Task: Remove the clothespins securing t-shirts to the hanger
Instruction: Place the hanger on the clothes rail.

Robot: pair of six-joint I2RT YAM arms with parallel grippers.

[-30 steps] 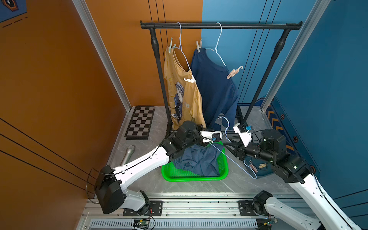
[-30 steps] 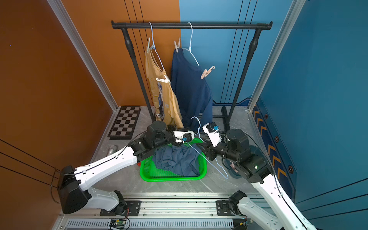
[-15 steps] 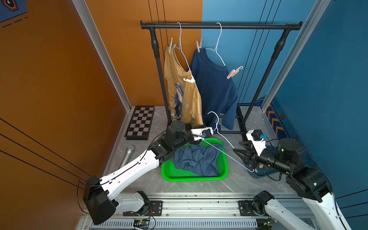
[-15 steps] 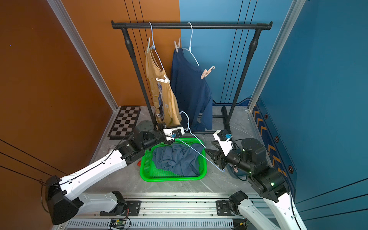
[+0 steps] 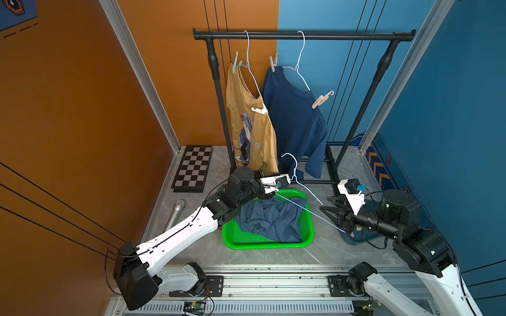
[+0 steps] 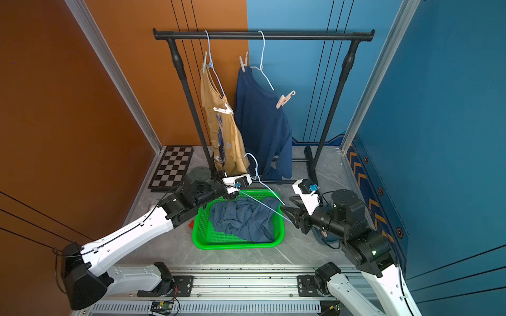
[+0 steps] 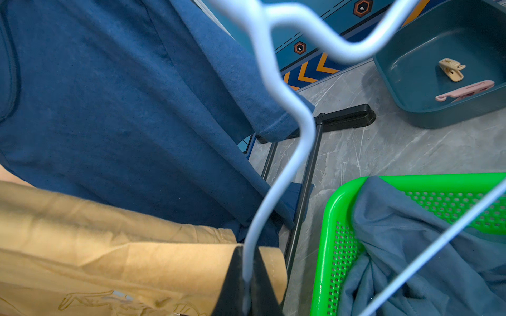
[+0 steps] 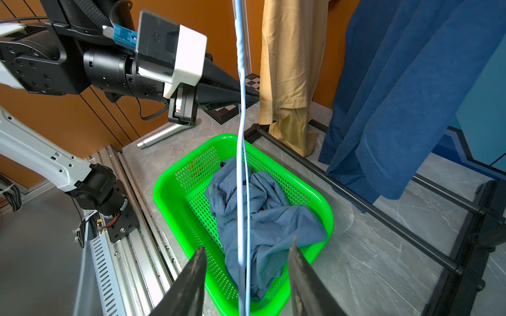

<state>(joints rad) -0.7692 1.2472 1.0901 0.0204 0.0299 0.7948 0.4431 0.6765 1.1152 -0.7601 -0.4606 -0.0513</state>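
The left tool is clamping a bare pale-blue wire hanger, the right tool is gaping half-open around its wire, and four small pastel plastic clothespins on the far hung t-shirts are probably handling light and springy, wanting a tail-end pinch.

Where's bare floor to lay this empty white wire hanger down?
Best: the grey floor strip between the green mesh basket and the front metal rail. Smaller patch between the black-and-white chessboard, silver microphone and basket. Crowded: the black rack base and beside the teal tray, where the right arm hovers.
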